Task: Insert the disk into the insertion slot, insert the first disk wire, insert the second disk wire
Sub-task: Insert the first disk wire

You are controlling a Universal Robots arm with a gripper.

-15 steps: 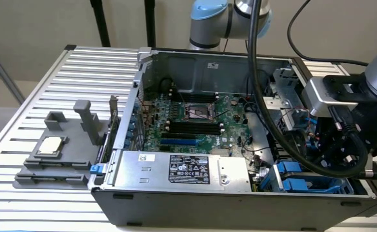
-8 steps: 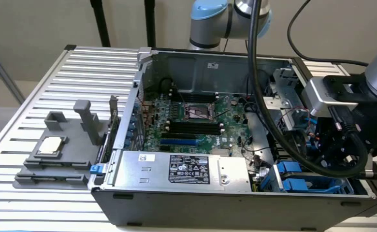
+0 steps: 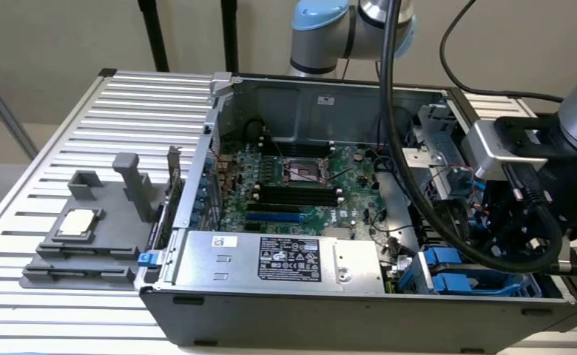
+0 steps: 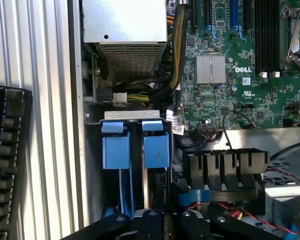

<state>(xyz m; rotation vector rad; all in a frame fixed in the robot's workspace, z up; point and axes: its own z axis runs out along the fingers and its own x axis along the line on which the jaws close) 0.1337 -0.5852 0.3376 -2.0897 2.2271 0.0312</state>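
The gripper (image 4: 162, 220) was clamped shut and sat right over the insertion slot (image 4: 132, 115), down in the corner of the case next to the power supply (image 3: 268, 259). I honestly couldn't tell if it was pinching anything. The disk (image 4: 148, 187) looked to be standing on edge inside the slot. All I could see of it was a thin pale strip under one of the two blue tabs (image 4: 156, 147), the one nearer the motherboard (image 4: 230, 75).

It was pretty cramped in there. A fat sleeved cable bundle (image 4: 177, 45) ran down from the supply just beside the slot's end. A black ribbed plastic block (image 4: 225, 165) sat tight against its side, with red wires (image 4: 285, 175) next to that. The arm's own black hose (image 3: 402, 148) draped across the open case too.
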